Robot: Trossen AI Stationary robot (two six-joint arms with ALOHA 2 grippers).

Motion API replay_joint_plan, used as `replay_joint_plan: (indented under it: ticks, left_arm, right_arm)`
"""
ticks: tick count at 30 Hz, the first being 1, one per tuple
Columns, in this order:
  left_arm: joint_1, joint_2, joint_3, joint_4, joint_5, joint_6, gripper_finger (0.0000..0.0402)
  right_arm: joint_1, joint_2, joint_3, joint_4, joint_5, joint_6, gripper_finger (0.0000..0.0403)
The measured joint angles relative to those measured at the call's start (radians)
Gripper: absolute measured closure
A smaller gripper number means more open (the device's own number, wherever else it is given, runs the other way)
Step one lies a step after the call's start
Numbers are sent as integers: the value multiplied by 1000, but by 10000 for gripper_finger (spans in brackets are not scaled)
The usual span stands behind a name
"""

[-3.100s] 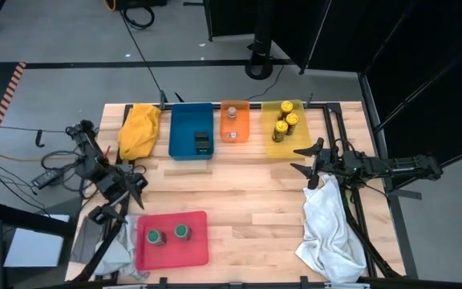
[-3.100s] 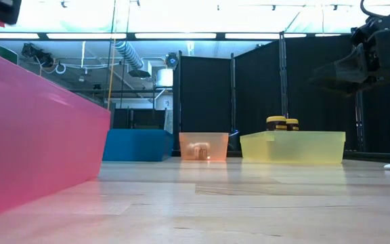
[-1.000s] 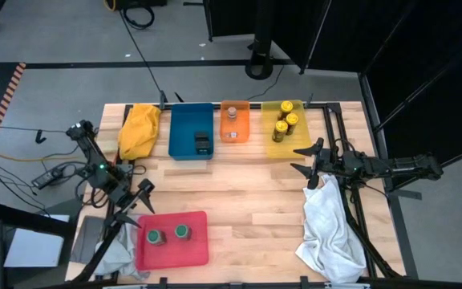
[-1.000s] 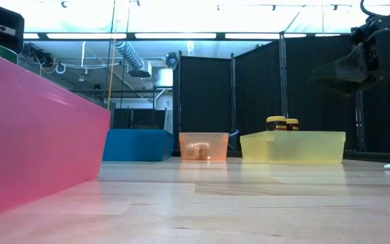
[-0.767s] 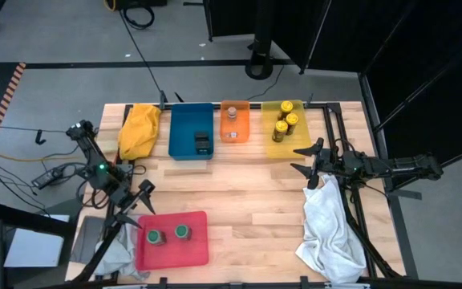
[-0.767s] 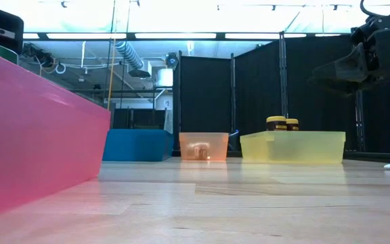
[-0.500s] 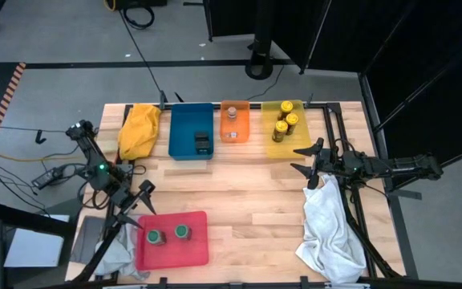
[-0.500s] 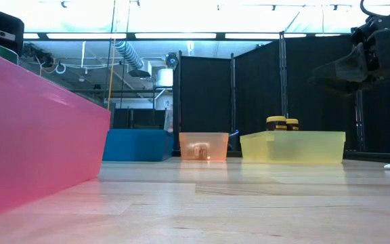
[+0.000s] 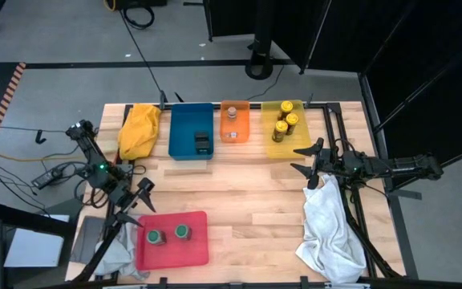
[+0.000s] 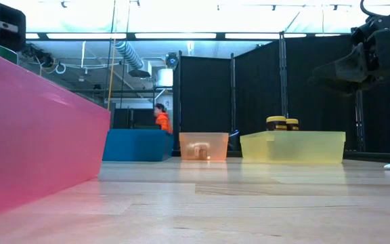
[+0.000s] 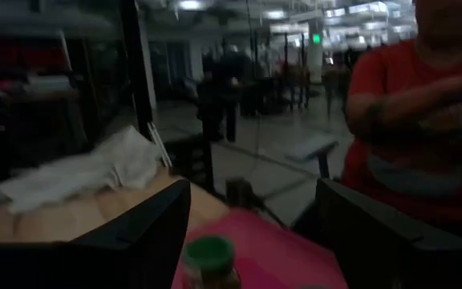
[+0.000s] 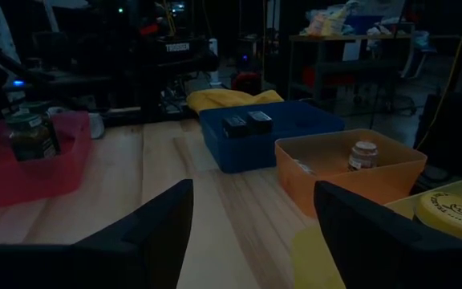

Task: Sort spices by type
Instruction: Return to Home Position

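Left gripper (image 9: 139,195) hangs by the tabletop's left edge, jaws spread and empty. Two green-lidded jars (image 9: 182,232) stand just beyond them in the red tray (image 9: 199,250). Right gripper (image 9: 295,159), jaws spread, waits by the right edge near the yellow-lidded jars (image 9: 284,125). The left wrist view cuts one jar off.

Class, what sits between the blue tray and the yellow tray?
The orange tray sits between the blue tray and yellow tray, as the high view shows.

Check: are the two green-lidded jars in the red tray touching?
Apart. The high view shows red plastic tray floor between left green-lidded jar and right green-lidded jar.
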Motion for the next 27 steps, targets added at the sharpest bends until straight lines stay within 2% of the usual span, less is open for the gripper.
replay_joint_plan:
  ticks: [5,12,15,22,27]
  left_arm:
    - [0,0,0,40,-41,35,126]
    - [0,0,0,-9,-112,30,126]
    - [0,0,0,-25,-73,2,126]
    - [0,0,0,-61,156,-70,126]
    - [0,0,0,-79,166,-71,126]
  right_arm:
    - [0,0,0,0,0,0,137]
    - [0,0,0,0,0,0,134]
    - [0,0,0,0,0,0,133]
    - [0,0,0,0,0,0,137]
    - [0,0,0,0,0,0,135]
